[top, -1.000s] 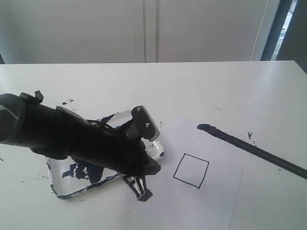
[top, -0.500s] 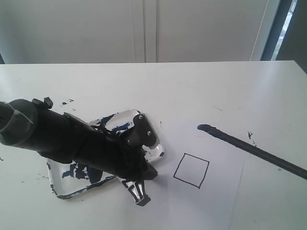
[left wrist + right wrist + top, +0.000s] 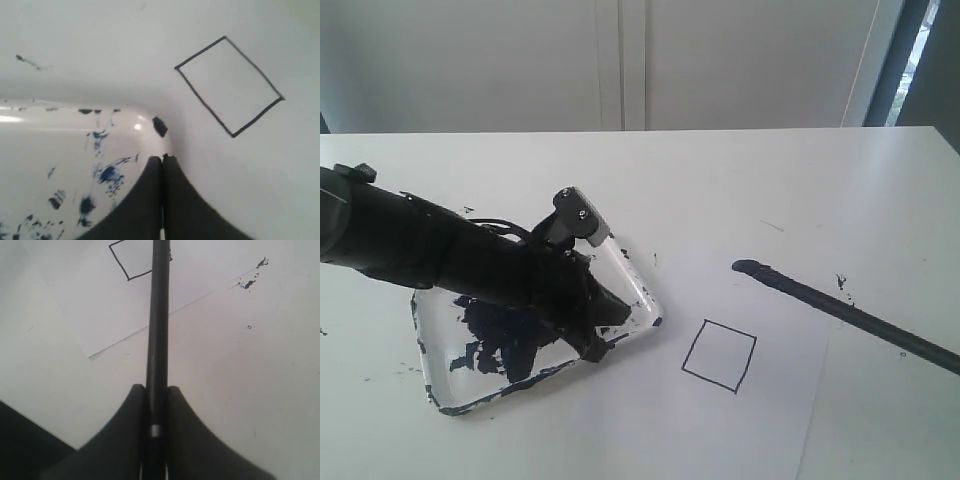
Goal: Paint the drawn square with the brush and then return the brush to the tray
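Note:
The brush (image 3: 840, 310) is a long black stick held low over the table at the right, and its dark tip (image 3: 745, 266) is up and right of the drawn square (image 3: 718, 356). My right gripper (image 3: 156, 387) is shut on the brush handle (image 3: 159, 315) and is outside the exterior view. The white tray (image 3: 440, 398), smeared with dark paint, lies at the left. My left gripper (image 3: 596, 345) reaches across it, shut, with its tips (image 3: 162, 159) at the tray's rim (image 3: 150, 116) by the corner nearest the square (image 3: 230, 85). I cannot tell whether the rim is pinched.
The square is drawn on a white paper sheet (image 3: 770, 420) lying on the white table (image 3: 720, 190). Small paint specks (image 3: 840, 283) dot the table near the brush. The left arm (image 3: 430, 255) covers much of the tray's back half.
The left arm has drawn back, and its gripper has gone from the paper in front of the tray to the tray's corner rim. The brush has not moved.

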`<state>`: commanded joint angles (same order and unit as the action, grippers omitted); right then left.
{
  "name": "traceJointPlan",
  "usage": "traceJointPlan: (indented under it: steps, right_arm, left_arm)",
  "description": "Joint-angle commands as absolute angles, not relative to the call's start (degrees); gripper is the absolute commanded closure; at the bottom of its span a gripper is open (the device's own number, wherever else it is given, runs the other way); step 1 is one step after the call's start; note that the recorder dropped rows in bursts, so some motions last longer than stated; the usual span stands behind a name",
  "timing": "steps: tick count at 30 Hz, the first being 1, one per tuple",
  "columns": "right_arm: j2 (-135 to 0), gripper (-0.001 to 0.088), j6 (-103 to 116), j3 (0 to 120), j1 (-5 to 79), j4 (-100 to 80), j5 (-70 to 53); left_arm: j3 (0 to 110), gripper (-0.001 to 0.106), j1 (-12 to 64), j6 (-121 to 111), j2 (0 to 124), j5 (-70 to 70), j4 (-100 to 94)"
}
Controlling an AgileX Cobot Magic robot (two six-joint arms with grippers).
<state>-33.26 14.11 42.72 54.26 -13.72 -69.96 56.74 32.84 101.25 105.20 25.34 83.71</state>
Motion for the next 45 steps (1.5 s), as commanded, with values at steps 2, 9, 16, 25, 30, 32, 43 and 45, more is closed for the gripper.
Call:
traceJointPlan:
  steps: [2, 9, 16, 25, 30, 32, 43, 45]
  right_arm:
    - [-33.3, 0.0868, 14.1, 42.7, 54.3, -13.7, -70.0]
    - [-33.3, 0.0868, 14.1, 42.7, 54.3, -13.6, -70.0]
    - [-33.3, 0.0868, 14.1, 42.7, 54.3, -13.6, -70.0]
    - [-33.3, 0.0868, 14.1, 42.7, 54.3, -13.6, -70.0]
    - [-33.3, 0.0868, 14.1, 42.7, 54.3, -13.6, -70.0]
    - [-33.3, 0.0868, 14.1, 42.7, 54.3, -13.6, -70.0]
    - [-33.3, 0.0868, 14.1, 42.7, 54.3, -13.8, -70.0]
    - [-33.3, 0.0868, 14.1, 42.7, 54.3, -13.8, -70.0]
  left_arm:
    - [56.7, 0.105, 35.1, 100.5, 105.6, 24.3, 81.5]
    - [56.7, 0.105, 36.1, 98.6, 109.6, 19.3, 79.1]
    - [56.7, 0.105, 36.0, 99.0, 111.7, 16.1, 79.1]
    - [58.4, 0.105, 33.4, 98.5, 113.0, 16.1, 80.0]
    - [58.8, 0.105, 31.0, 98.5, 113.0, 16.0, 80.0]
    - [58.8, 0.105, 29.8, 98.5, 113.0, 16.0, 80.0]
    - [58.6, 0.105, 22.6, 96.2, 112.9, 18.4, 78.7]
    - [58.6, 0.105, 21.8, 95.5, 112.2, 20.9, 77.4]
